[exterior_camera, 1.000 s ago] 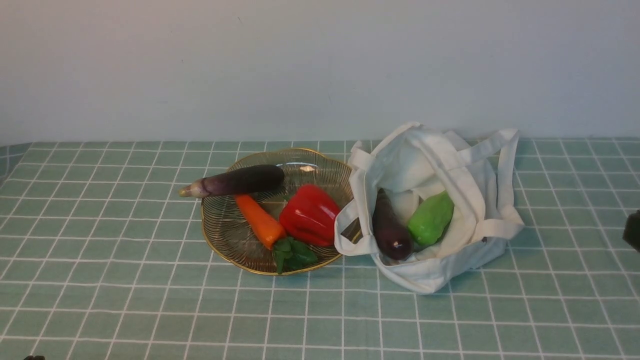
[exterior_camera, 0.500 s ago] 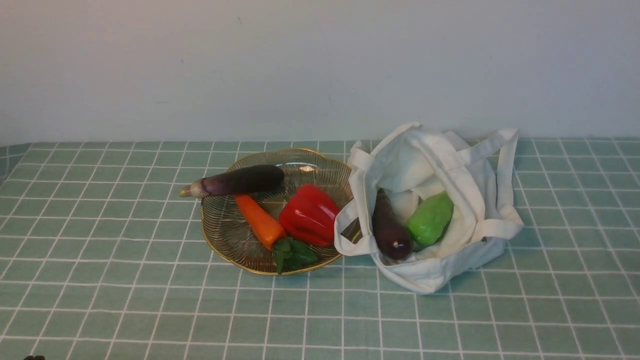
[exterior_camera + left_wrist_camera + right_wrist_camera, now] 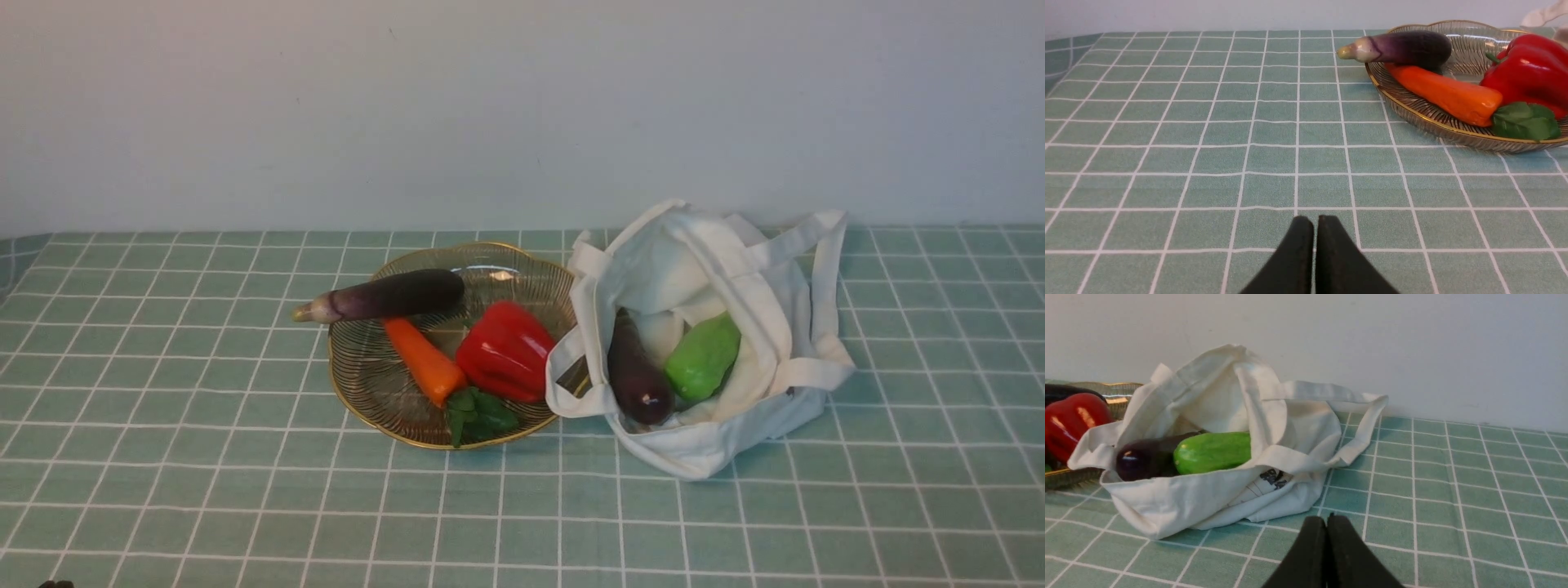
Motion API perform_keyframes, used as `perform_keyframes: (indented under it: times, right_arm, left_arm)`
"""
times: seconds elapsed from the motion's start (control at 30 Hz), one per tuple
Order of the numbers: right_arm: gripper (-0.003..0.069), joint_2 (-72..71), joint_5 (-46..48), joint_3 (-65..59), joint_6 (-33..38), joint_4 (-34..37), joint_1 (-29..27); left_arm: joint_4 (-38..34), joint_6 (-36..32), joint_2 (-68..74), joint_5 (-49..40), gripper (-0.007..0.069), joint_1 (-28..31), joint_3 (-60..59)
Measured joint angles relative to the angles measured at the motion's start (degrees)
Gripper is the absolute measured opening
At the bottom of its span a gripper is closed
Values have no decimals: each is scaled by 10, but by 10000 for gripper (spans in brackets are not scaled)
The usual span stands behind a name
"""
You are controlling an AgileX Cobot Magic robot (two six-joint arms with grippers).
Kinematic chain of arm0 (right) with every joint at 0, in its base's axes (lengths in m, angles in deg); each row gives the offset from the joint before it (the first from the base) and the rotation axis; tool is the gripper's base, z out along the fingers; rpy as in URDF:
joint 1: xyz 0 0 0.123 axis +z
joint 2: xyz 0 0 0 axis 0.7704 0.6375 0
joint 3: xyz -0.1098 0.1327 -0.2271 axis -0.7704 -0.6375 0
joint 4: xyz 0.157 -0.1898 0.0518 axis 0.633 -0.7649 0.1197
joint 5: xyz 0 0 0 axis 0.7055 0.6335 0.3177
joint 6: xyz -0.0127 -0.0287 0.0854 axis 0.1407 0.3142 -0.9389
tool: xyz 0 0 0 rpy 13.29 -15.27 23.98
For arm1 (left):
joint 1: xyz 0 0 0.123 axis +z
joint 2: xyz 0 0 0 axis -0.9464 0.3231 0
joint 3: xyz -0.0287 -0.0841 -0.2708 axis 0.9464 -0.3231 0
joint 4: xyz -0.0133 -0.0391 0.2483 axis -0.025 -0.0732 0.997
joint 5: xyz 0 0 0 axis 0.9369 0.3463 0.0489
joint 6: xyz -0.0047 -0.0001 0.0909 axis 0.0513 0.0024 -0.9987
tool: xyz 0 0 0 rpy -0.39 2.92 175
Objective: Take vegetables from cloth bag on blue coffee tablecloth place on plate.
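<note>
The white cloth bag [image 3: 735,269] lies open on the teal grid tablecloth [image 3: 204,457], right of the glass plate [image 3: 367,384]. In the bag lie a dark purple eggplant [image 3: 635,371] and a light green cucumber [image 3: 704,356]; both show in the right wrist view, eggplant [image 3: 1147,459] and cucumber [image 3: 1212,452]. A second eggplant [image 3: 384,296] rests across the plate's far rim, also in the left wrist view [image 3: 1400,47]. My left gripper [image 3: 1314,222] is shut and empty, low over the cloth left of the plate. My right gripper [image 3: 1327,520] is shut and empty, near the bag's right side.
On the plate also lie an orange carrot [image 3: 423,359] with green leaves [image 3: 478,414] and a red bell pepper [image 3: 506,349]. The bag's strap handle [image 3: 824,278] drapes onto the cloth at the right. A pale wall stands behind the table.
The dark right arm tip seen at the right edge of the front view one second ago has left that view. Bag, plate and vegetables have not moved.
</note>
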Motion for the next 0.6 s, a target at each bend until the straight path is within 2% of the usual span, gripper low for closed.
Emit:
perform_keyframes:
  times: [0.6]
  right_arm:
    - [-15,0,29,1,-24,-14,-10]
  left_arm:
    - [0,0,0,0,-4,0,0]
